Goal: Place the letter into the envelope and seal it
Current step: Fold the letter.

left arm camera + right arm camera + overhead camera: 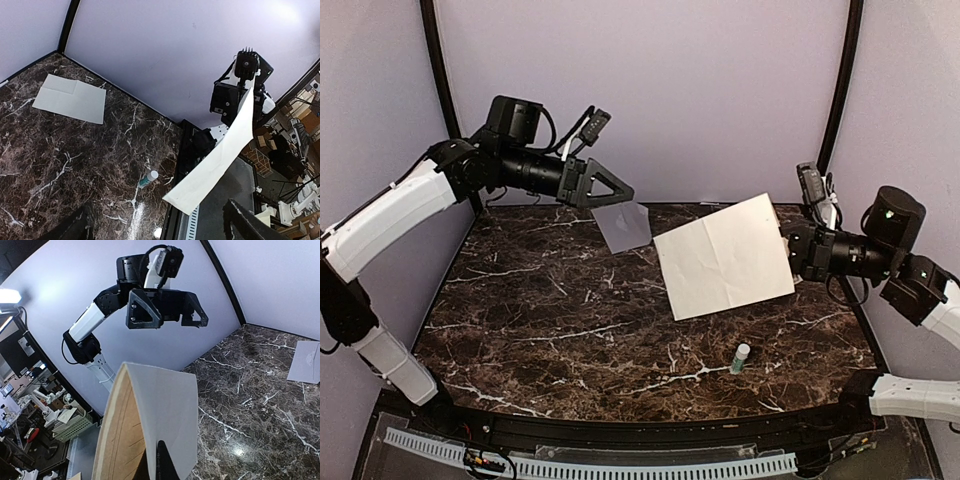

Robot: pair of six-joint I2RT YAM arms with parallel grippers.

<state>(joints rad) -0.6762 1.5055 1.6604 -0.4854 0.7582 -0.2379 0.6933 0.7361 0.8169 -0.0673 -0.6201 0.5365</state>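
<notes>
In the top view, pale lilac walls (pixel 650 90) close in the scene, with a black post (pixel 440 60) in the upper left corner and another in the upper right. The worktop (pixel 540 310) is dark brown marble with white veins, and it fills the lower half of the frame. A white perforated strip (pixel 590 466) runs along its near edge at the bottom.

At upper left the left claw (pixel 620 190) hangs above the back of the worktop, its triangular fingers spread wide with nothing between them. Just below it the grey envelope (pixel 623 227) lies flat on the marble near the back wall.

Right of centre the letter (pixel 725 255), a cream sheet with fold creases, is held in the air, tilted, above the worktop. The right claw (pixel 788 250) is pressed together on the sheet's right edge. Below the letter, towards lower right, a small white tube (pixel 741 357) with a teal band stands upright on the marble.

The right side of the left wrist view shows a cluttered room with boxes and shelving beyond the worktop's edge.
</notes>
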